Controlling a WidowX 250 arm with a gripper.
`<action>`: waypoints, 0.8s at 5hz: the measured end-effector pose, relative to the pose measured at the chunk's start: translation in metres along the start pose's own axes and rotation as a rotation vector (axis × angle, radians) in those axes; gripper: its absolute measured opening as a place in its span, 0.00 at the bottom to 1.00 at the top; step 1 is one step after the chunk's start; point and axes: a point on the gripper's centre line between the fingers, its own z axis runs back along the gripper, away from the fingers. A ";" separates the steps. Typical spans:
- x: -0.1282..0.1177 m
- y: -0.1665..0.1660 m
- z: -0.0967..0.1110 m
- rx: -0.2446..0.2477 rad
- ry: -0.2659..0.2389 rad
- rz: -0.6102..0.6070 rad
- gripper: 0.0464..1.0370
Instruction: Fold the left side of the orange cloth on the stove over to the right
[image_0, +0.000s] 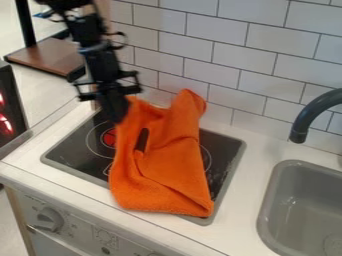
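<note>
Camera view: gripper (117, 111) is at the upper left edge of the orange cloth (163, 172), arm coming in from upper left. It is closed, but can't tell whether it has hold of the cloth. Cloth lies bunched and folded over the black stovetop (77, 145), one peak up by the tiled wall (264, 60), lower corner over the stovetop's front rim. Narrow dark patch mid-cloth, gap or object unclear. Gray sink (294, 215) and dark faucet (314, 112) at right, knob (49, 219) on the front panel.
</note>
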 end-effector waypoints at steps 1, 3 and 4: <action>-0.001 -0.037 -0.014 0.014 0.030 -0.108 0.00; -0.013 -0.078 -0.041 0.062 0.058 -0.228 0.00; -0.012 -0.083 -0.052 0.096 0.049 -0.252 0.00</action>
